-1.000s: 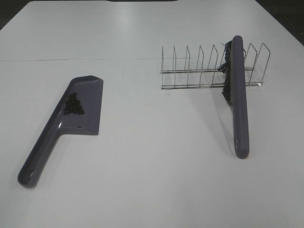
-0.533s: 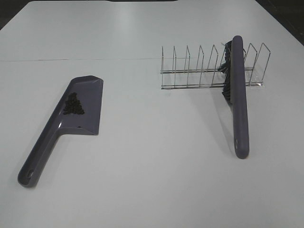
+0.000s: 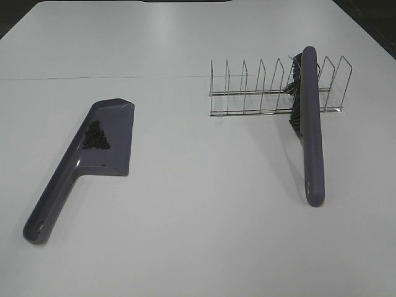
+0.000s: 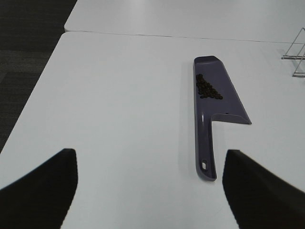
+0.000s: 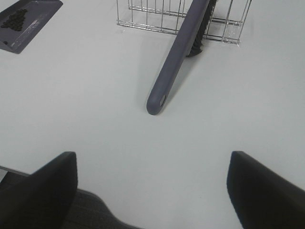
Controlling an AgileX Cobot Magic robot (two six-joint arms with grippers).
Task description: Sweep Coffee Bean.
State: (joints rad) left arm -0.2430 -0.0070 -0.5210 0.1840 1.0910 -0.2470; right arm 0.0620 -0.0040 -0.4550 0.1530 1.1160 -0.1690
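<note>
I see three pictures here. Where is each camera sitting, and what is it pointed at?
Exterior high: mounted above, looking down the table at dustpan, brush and wire rack; no robot parts show.
Left wrist: on the left arm, facing the dustpan with coffee beans; left gripper open.
Right wrist: on the right arm, facing the brush; right gripper open.
Shared: the dustpan appears in all three.

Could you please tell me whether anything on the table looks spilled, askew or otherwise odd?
Nothing is spilled: the dark coffee beans sit heaped in the purple plastic dustpan. The one oddity is the purple long-handled brush, propped aslant in the wire rack, handle tip resting on the white table.
</note>
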